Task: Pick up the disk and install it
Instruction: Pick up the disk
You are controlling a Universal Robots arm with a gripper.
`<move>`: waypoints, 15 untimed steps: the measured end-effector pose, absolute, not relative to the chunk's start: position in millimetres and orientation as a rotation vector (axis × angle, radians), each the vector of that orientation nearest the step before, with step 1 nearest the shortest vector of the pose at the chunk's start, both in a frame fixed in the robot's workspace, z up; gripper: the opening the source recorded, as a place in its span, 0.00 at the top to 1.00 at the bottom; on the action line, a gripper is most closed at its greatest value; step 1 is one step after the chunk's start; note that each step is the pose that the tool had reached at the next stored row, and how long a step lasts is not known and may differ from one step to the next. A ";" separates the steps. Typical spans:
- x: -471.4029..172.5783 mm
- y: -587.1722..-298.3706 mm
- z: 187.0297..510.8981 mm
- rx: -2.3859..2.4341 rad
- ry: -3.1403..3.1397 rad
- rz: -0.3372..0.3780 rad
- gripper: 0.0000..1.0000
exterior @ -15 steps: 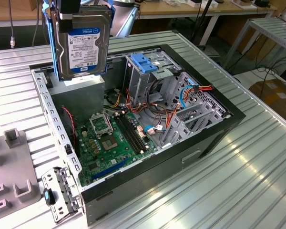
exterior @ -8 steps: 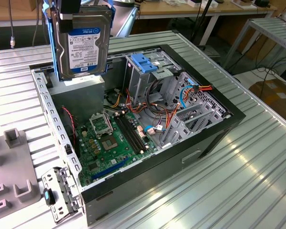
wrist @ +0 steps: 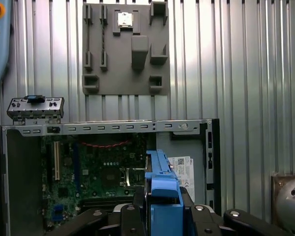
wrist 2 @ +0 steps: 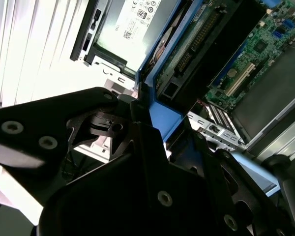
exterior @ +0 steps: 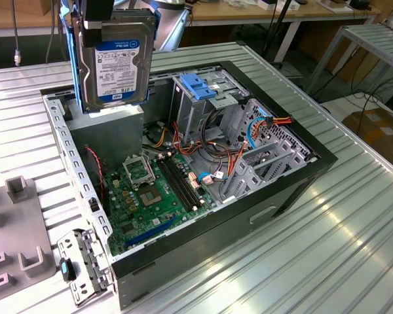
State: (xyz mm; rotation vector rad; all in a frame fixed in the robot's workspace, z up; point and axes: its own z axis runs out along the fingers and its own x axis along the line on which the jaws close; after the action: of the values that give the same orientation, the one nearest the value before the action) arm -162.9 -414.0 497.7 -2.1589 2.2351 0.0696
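Note:
The disk point(exterior: 114, 62), silver with a white-and-blue label and a blue carrier frame, hangs upright in the air over the far-left corner of the open computer case point(exterior: 301, 176) in the exterior view. My gripper point(exterior: 97, 16) is shut on its upper edge. In the first wrist view the blue carrier point(wrist: 162, 191) sits clamped between my black fingers point(wrist: 206, 216), looking down at the motherboard point(wrist: 93, 177). The second wrist view shows the carrier's blue edge point(wrist 2: 164, 115) and the disk's circuit-board side point(wrist 2: 191, 44).
Inside the case are a grey drive cage with a blue latch point(exterior: 200, 88), loose coloured cables point(exterior: 249, 131) and a grey power-supply box point(exterior: 108, 134). A grey fixture plate point(exterior: 13, 242) lies on the ribbed metal table point(exterior: 354, 248), and a slot latch hinged to the case's edge is swung open over it.

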 end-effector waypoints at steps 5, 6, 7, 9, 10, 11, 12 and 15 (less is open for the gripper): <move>-157.2 -415.0 497.4 -2.159 2.235 0.069 0.63; -156.9 -416.0 497.4 -2.159 2.235 0.069 0.63; -156.6 -419.2 497.4 -2.159 2.235 0.069 0.63; -156.5 -427.1 497.2 -2.159 2.235 0.069 0.63; -156.4 -429.2 497.1 -2.159 2.235 0.069 0.63; -156.1 -431.1 497.0 -2.159 2.235 0.069 0.63; -155.7 -432.2 496.9 -2.159 2.235 0.069 0.63; -153.2 -434.3 496.7 -2.159 2.235 0.069 0.63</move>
State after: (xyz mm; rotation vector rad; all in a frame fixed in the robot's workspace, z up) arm -153.2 -434.3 496.7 -2.1588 2.2352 0.0694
